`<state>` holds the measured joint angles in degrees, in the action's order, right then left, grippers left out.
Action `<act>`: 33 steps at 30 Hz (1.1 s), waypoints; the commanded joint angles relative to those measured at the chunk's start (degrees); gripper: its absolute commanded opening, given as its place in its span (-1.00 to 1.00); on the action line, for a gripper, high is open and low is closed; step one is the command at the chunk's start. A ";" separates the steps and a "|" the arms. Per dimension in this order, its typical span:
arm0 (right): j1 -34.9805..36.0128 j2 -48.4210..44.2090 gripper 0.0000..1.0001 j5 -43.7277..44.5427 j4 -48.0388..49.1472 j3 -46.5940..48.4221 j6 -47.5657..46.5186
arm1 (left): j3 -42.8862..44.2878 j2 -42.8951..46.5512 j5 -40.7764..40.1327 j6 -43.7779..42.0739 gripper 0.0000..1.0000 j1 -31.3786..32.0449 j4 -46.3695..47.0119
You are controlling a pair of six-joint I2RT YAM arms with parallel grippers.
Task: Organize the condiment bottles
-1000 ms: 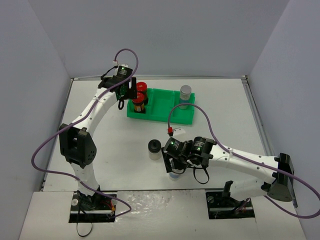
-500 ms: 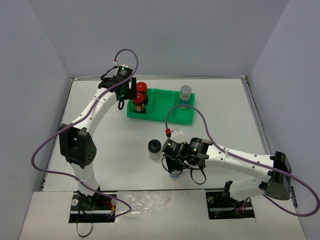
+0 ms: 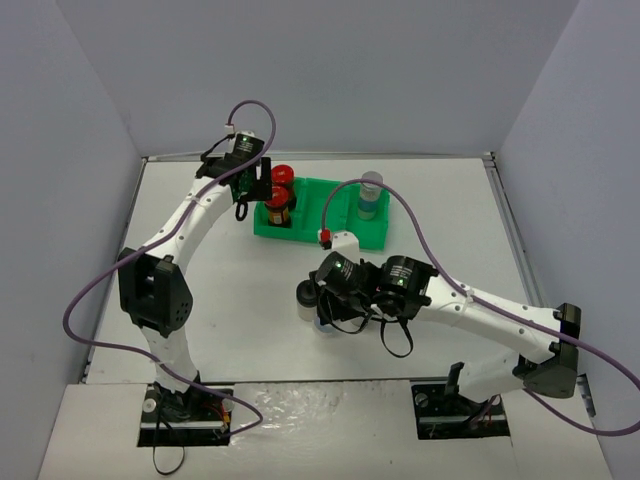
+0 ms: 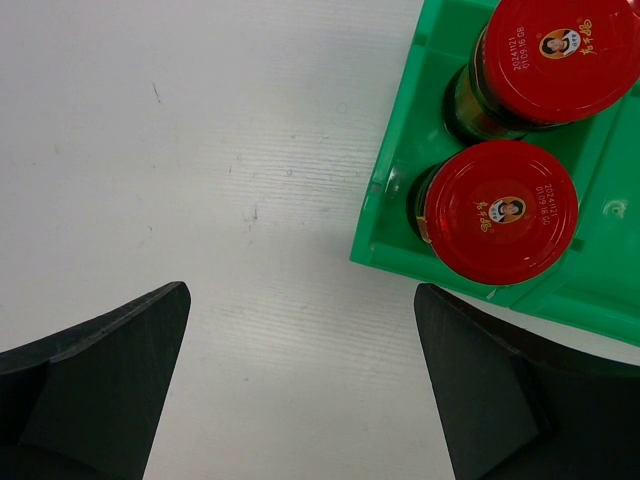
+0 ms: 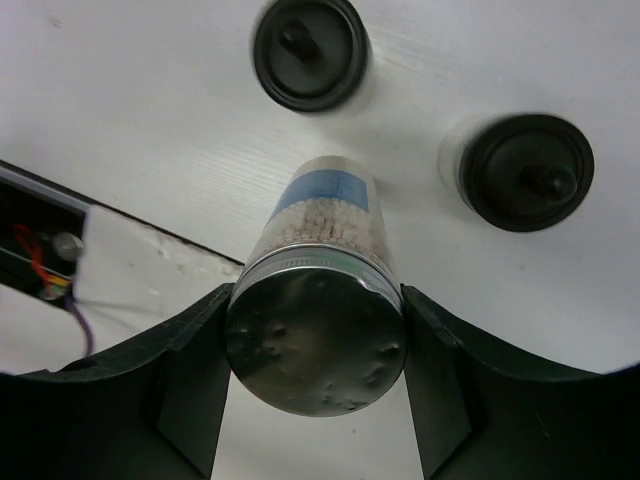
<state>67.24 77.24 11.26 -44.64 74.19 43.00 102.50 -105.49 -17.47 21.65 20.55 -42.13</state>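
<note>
Overhead, the right arm reaches leftward before the green tray (image 3: 305, 225); the right gripper (image 5: 315, 370) pinches a silver-capped jar (image 5: 320, 280), its blue label unreadable, near two black-capped jars (image 5: 310, 52). The left gripper (image 4: 300, 390) hovers spread wide off the tray's left edge, beside two red-capped jars (image 4: 497, 210) in its left compartment; one cap reads 20241121.

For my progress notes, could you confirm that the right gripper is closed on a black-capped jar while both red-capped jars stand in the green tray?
Not quite: the right wrist view shows the right gripper closed on a silver-capped jar, not a black-capped one. Both red-capped jars do stand in the green tray.
</note>
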 commanded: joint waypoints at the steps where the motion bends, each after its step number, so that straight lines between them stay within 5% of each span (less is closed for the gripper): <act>1: -0.12 2.69 -1.00 5.78 -0.13 11.96 -3.37 | 1.56 3.76 -0.94 -0.43 0.87 -0.55 1.22; 19: -17.96 13.47 -1.00 17.21 1.13 28.02 -11.80 | 2.97 3.01 -0.54 -0.29 0.87 -0.60 0.82; 33: -32.33 19.10 -1.00 14.16 12.17 25.58 -14.38 | 2.63 3.35 -0.44 -0.38 0.87 -0.68 0.90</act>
<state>37.78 96.29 24.47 -39.86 99.13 30.83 102.50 -105.49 -17.43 21.65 20.49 -42.13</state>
